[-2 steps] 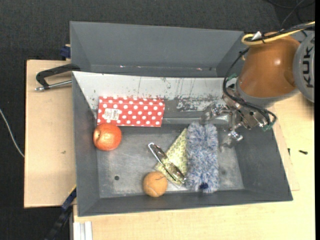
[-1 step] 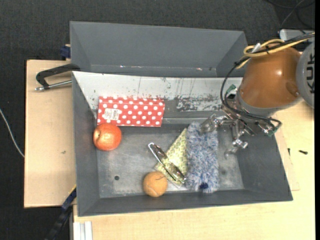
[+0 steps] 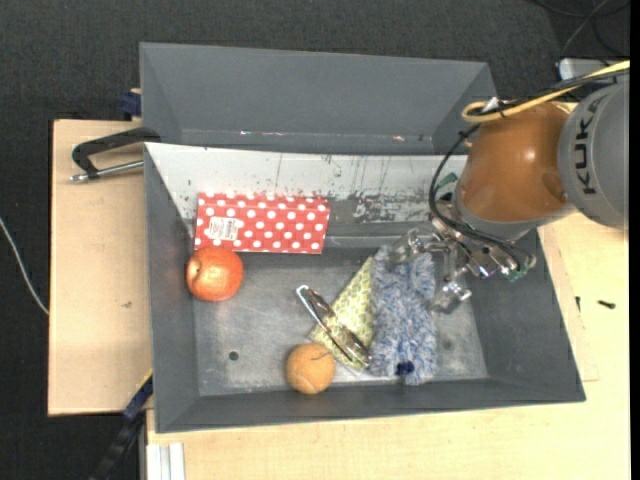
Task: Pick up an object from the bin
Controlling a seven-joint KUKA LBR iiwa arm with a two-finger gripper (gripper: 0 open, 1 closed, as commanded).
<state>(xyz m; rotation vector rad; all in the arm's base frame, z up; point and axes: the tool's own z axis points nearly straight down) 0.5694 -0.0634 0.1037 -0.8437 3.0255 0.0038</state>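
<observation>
Arm (image 3: 600, 138) cover reads "KUK", rest cut off. White label (image 3: 222, 230) on red dotted box (image 3: 275, 224), bin's back wall: illegible.

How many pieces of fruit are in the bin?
1: a red apple at the left below the dotted box. The blue cloth could hide more.

I note the arm (image 3: 603, 158) is cut off at the right edge. Where the gripper (image 3: 455, 268) meets the blue-grey cloth (image 3: 405, 318), I cannot judge contact. That cloth covers part of the yellow cloth (image 3: 355, 303). The label (image 3: 222, 230) on the red dotted box (image 3: 285, 224) is too small to read.
</observation>
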